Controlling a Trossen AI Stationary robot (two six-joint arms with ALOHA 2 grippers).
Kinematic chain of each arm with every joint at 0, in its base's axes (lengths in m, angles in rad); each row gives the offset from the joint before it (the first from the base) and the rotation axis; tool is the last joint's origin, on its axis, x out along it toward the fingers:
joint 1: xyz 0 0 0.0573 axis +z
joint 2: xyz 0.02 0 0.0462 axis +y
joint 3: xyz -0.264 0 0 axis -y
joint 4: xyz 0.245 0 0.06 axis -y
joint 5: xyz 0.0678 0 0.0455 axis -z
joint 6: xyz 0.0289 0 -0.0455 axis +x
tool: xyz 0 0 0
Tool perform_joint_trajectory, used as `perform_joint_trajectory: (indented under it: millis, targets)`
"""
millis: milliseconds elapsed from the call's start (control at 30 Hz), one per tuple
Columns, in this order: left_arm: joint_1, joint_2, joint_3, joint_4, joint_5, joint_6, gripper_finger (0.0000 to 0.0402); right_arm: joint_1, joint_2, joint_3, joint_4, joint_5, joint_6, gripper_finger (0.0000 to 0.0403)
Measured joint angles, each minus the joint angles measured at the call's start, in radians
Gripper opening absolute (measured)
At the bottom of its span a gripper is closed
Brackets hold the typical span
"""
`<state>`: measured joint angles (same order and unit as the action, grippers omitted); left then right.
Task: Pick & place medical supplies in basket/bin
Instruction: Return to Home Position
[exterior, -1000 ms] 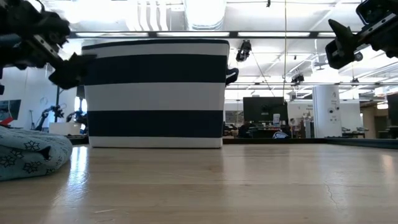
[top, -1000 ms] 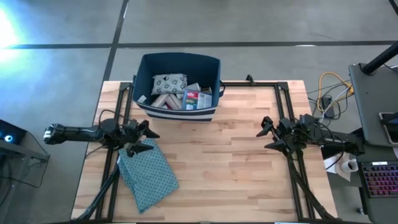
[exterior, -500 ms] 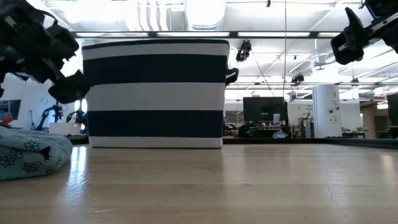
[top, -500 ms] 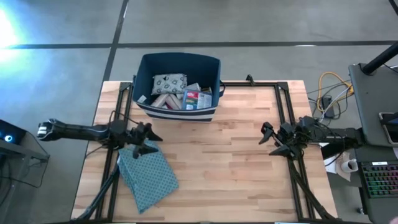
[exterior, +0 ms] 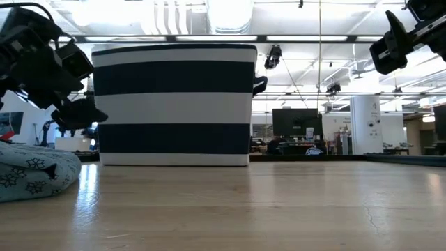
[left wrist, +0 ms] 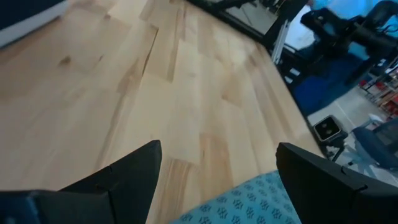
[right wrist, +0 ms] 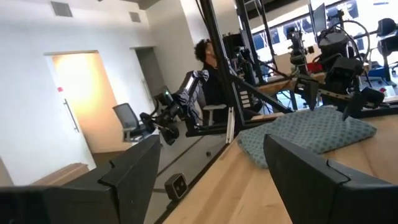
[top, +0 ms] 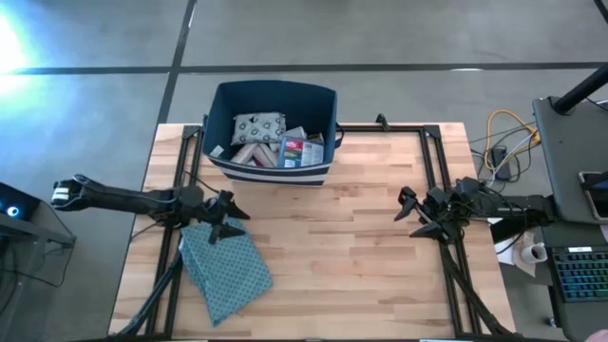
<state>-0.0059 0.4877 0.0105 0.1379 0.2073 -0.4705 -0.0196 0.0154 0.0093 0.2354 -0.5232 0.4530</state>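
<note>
The bin (top: 274, 175) stands at the far edge of the table (top: 351, 266), left of centre, and the medical supplies lie inside it: a grey patterned pouch (top: 257, 127) towards the back, with a box with a red mark (top: 302, 150) and a tan roll (top: 250, 152) in front of it. Apart from the bin, only a teal dotted cloth (top: 228, 266) shows on the wood, so the packing looks finished, but the left arm has come down over the cloth.

The left pincer (top: 233, 218) hangs spread and empty just over the near-bin edge of the cloth, a little in front of the bin's left corner. The right pincer (top: 408, 213) is also spread and empty, raised over the right side of the table and well apart from everything.

The risk lies on the left. That pincer sits low over the cloth – if it dips further, a finger could catch a fold and drag the cloth along. A swing towards the bin could nudge its soft wall and shift it at the table's edge – perhaps tipping the loosely piled supplies.
</note>
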Motion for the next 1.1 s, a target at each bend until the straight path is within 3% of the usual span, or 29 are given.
perform_joint_trajectory:
  millis: [367,1100]
  targets:
    - [0.000,0.082,0.000,0.000,0.000,0.000,0.0296,0.116,-0.004,0.000,0.000,0.000,0.000,0.0272]
    - [0.000,0.121,0.000,0.000,0.000,0.000,0.0296,0.116,0.000,0.000,0.001,0.000,0.000,0.0272]
